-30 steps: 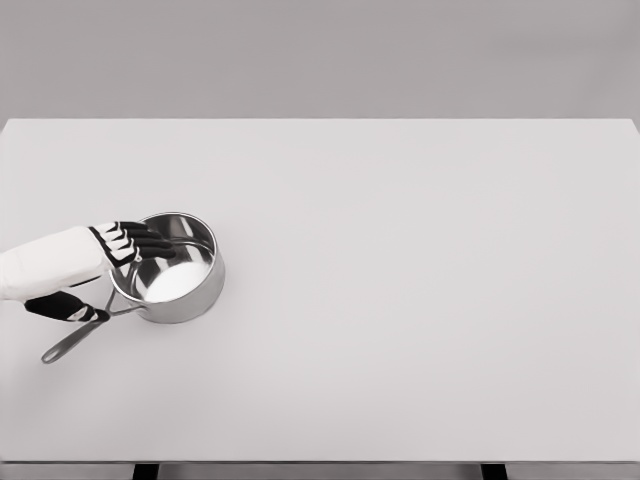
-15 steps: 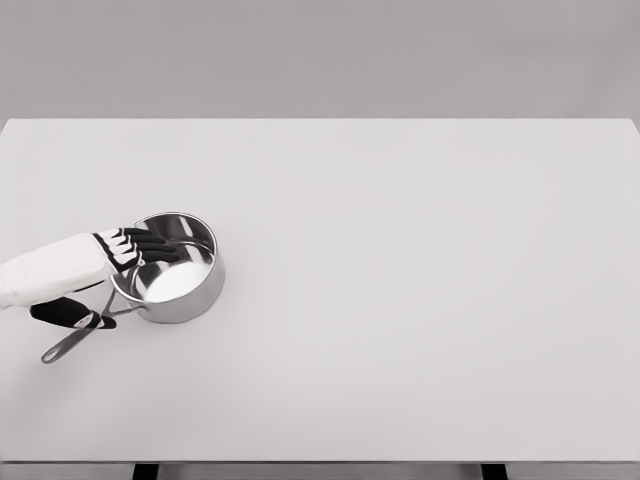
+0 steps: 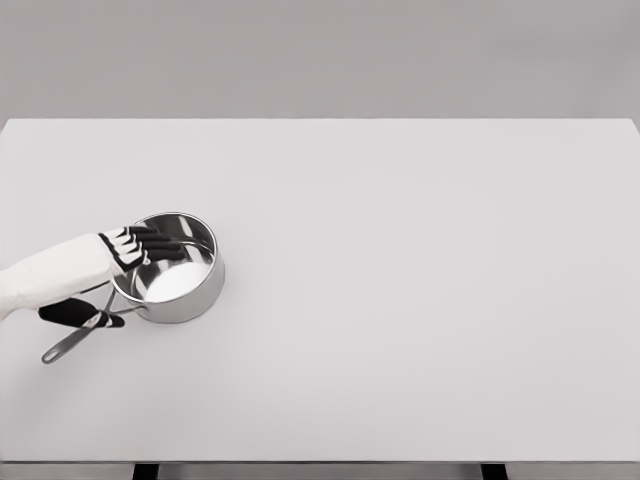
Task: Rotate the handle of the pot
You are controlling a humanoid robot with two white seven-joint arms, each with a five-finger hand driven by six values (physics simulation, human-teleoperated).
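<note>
A shiny steel pot (image 3: 185, 290) stands on the left part of the white table (image 3: 420, 300). Its long handle (image 3: 68, 344) points toward the lower left. My left hand (image 3: 138, 268) comes in from the left edge and sits at the pot's left rim. Its dark fingers (image 3: 160, 243) stretch out flat over the rim and the pot's inside. The thumb (image 3: 85, 314) lies lower, against the handle near its root. The handle's root passes between thumb and fingers, with no closed grasp visible. The right hand is out of view.
The table's front edge runs along the bottom of the head view, and a plain grey wall lies behind its far edge.
My left forearm has sunk a little and the hand has slid slightly to the right, the thumb now nearer the handle. The pot and its handle have not visibly turned.
</note>
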